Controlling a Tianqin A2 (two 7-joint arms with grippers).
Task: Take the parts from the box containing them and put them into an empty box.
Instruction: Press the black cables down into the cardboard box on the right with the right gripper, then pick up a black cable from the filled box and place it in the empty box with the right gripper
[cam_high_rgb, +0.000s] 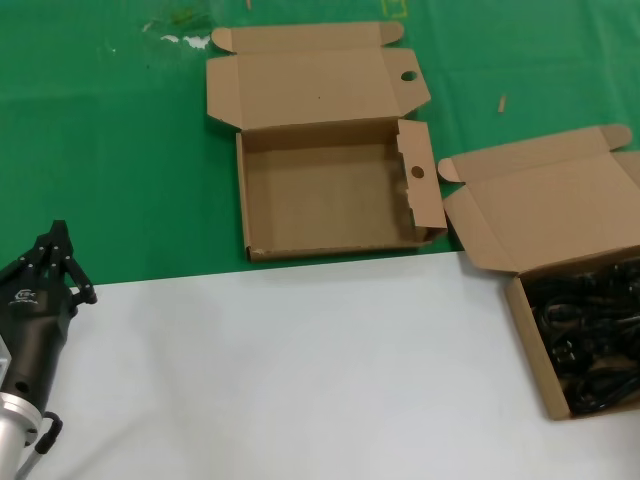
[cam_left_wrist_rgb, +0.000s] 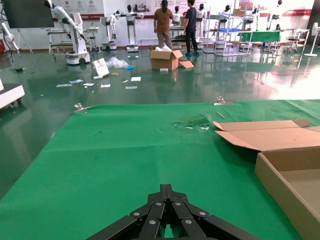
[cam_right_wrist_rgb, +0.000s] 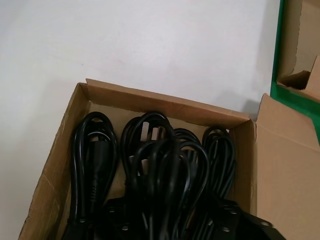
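The parts, black power cords (cam_high_rgb: 590, 335), lie looped in the plain-lidded box (cam_high_rgb: 527, 335) at the right edge of the head view. In the right wrist view several cord bundles (cam_right_wrist_rgb: 95, 160) fill that box (cam_right_wrist_rgb: 165, 102). My right gripper (cam_right_wrist_rgb: 170, 210) is down among them, its linkages spread wide and open, its fingertips lost against the black cords. It is at the right edge of the head view. The empty box (cam_high_rgb: 330, 190) with round-holed flaps sits open at the middle back, and its wall (cam_left_wrist_rgb: 285, 187) shows in the left wrist view. My left gripper (cam_high_rgb: 55, 240) is shut and empty at the near left.
A white sheet (cam_high_rgb: 300, 370) covers the near table and a green mat (cam_high_rgb: 110, 150) the far part. Both lids (cam_high_rgb: 310, 85) lie open toward the back. Small scraps (cam_high_rgb: 180, 38) lie at the far left of the mat.
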